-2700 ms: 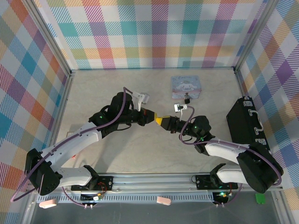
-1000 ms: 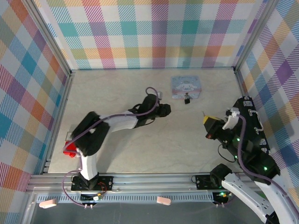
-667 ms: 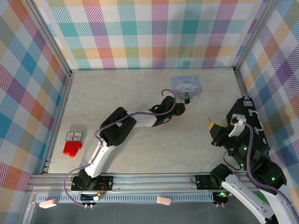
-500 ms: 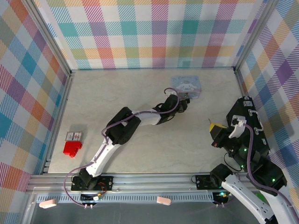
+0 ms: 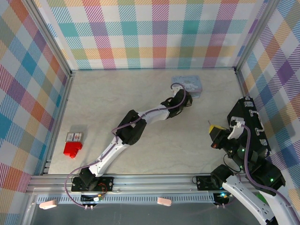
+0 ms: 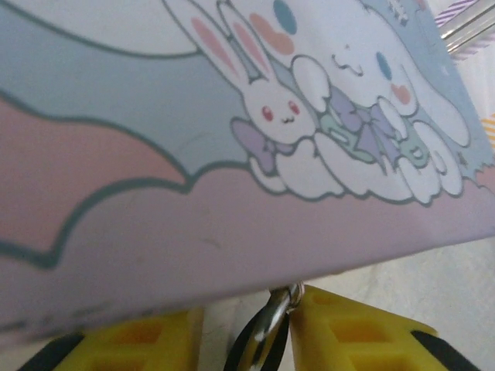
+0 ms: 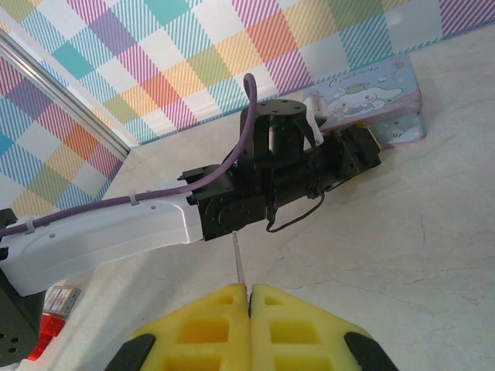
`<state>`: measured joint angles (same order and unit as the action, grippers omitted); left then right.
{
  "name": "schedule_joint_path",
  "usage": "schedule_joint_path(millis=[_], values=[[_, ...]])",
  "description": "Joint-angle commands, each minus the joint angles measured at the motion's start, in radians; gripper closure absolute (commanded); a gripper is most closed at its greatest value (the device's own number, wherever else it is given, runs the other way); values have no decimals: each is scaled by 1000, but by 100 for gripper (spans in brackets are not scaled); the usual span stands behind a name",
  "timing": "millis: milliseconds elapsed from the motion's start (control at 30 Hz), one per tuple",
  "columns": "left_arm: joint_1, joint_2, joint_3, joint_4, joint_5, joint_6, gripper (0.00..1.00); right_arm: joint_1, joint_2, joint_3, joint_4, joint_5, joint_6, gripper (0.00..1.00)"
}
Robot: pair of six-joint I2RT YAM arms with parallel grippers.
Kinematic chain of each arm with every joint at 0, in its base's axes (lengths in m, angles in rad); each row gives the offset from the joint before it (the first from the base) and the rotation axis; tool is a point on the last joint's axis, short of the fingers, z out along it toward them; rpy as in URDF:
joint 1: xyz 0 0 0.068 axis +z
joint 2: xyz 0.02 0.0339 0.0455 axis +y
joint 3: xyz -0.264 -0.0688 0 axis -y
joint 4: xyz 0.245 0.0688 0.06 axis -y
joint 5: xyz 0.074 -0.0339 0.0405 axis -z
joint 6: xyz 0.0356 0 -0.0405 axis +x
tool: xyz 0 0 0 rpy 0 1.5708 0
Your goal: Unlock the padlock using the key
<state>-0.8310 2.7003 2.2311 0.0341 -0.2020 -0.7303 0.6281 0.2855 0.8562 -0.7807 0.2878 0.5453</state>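
Change: left hand (image 6: pixel 249 305) now straddles tiny dark metal-shackled padlock (image 6: pixel 251 348), grip we cannot tell | right hand (image 7: pixel 249 290) clenches thin silver key (image 7: pixel 238 259) | left hand closes next

**Top external:** 1 fixed camera, high above and behind the arm bases, facing down and forward. Wide range; takes in the whole table (image 5: pixel 117 93) and 3 plaid walls (image 5: pixel 154 33).

**Left wrist:** set low, facing the printed tin (image 6: pixel 232 154) at very close range. The left gripper (image 6: pixel 247 328) sits at the bottom edge.

**Right wrist:** raised at the table's right side, facing across toward the far left, middle range. The right gripper (image 7: pixel 249 297) sits at the bottom edge.

**Shared:** the tin in all 3 views; the left arm (image 5: pixel 140 119) in top external and right wrist.
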Motion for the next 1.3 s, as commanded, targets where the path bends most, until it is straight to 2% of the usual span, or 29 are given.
schedule_joint_path(millis=[0,200,433,767,1100,1267], values=[[-7,52,33,-149,-36,-41,72,-1,-14,-10,17,7,8,100],[-7,7,-53,-99,-33,-54,85,-1,-11,-19,23,-2,13,100],[6,-224,-394,40,-66,36,94,-1,46,-59,60,-61,50,100],[95,-607,-1009,239,-1,63,96,-1,234,-169,251,-234,142,100],[102,-918,-1379,211,14,37,97,4,483,-257,475,-381,233,100],[98,-1090,-1539,162,62,-5,96,62,603,-278,548,-382,255,100]])
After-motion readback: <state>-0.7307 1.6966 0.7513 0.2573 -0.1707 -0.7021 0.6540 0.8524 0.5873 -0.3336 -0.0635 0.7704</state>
